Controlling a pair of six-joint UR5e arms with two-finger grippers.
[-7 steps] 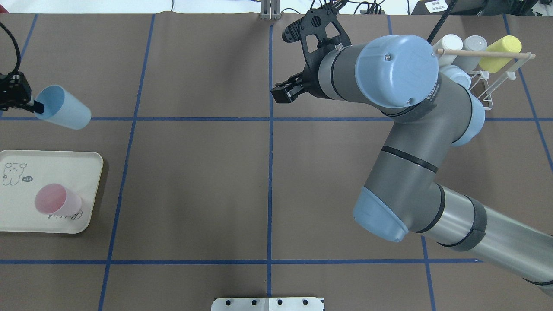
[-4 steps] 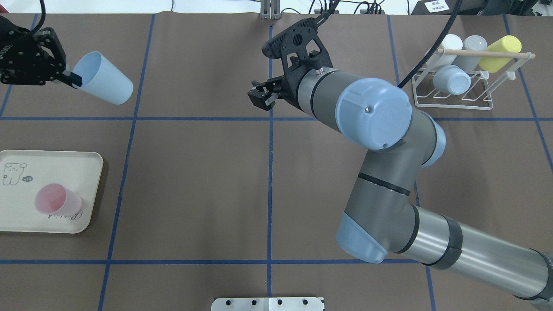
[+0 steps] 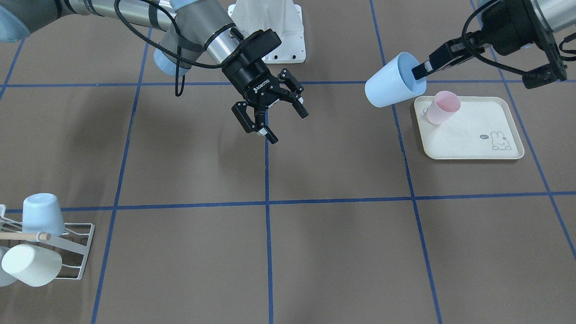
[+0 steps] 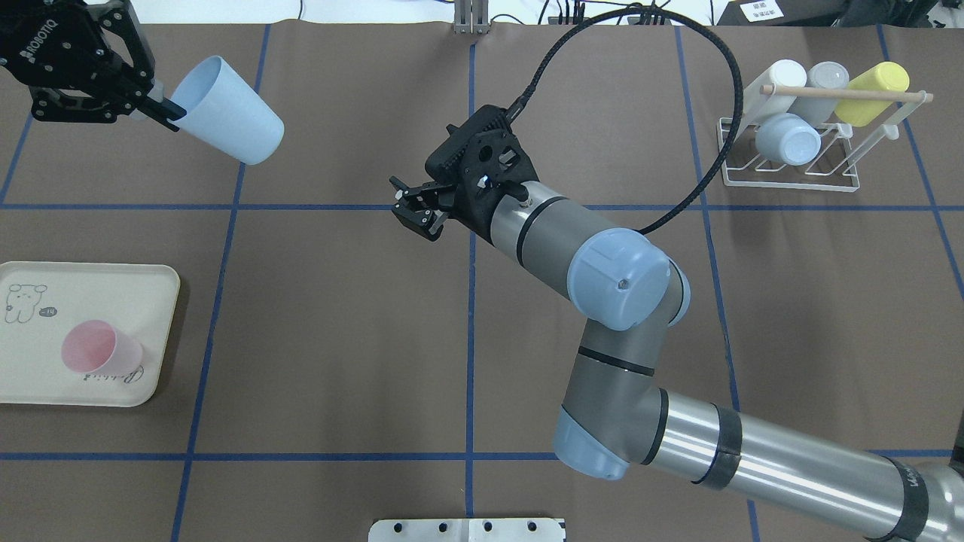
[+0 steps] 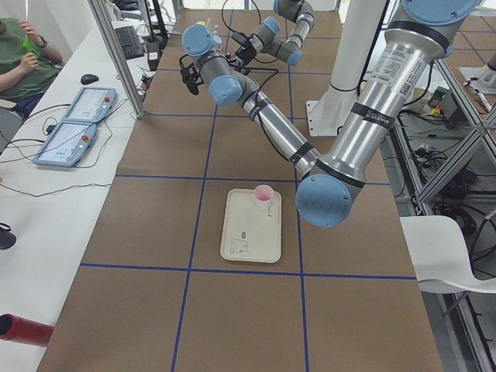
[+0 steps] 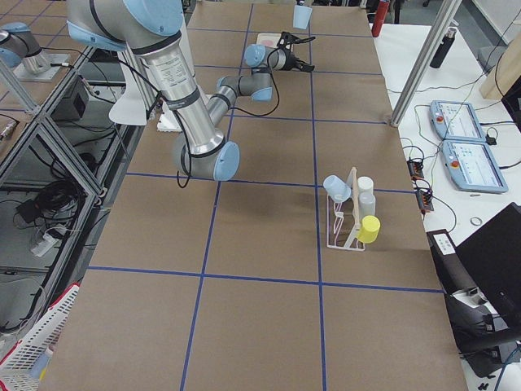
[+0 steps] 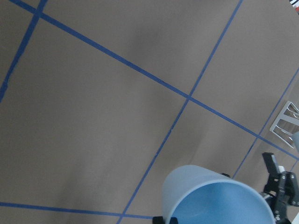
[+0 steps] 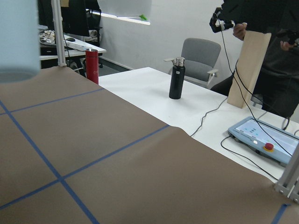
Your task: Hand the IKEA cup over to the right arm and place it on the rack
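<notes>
While my left gripper (image 4: 167,111) pinches the rim of the pale blue IKEA cup (image 4: 230,113), one finger inside the mouth and one outside, the cup hangs above the bench (image 4: 339,339). It is tipped over, with its closed base pointing toward my right gripper (image 3: 285,123). That gripper's jaws stand spread wide with nothing between them, well apart from the cup and turned toward it. The rack (image 4: 787,181), carrying other cups, lies far off behind my right gripper, on the side away from the blue cup. I judge the cup to be light, thin-walled plastic, smooth and tapered, so it could slide toward its narrow end under a hard squeeze. I would take it across the body near the base, clear of my left gripper.
</notes>
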